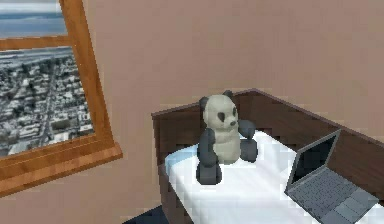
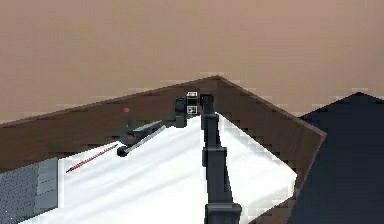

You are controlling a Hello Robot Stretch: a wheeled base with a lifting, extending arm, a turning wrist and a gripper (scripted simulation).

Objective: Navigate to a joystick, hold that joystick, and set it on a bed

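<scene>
My tool point(image 2: 130, 147) hung over the bed point(image 2: 165, 185), tips toward the arm side view's left. A thin red rod point(image 2: 95, 159), perhaps a pencil, ran leftward from them along the sheet. Whether I held anything, I couldn't tell.

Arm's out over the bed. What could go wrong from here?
1. The gripper is near a thin red stick lying on the bed; a sideways move could knock it.
2. The laptop lies just past the stick, so anything set down there might land on it.
3. I cannot tell whether the gripper holds anything, so a release might drop nothing.
</scene>
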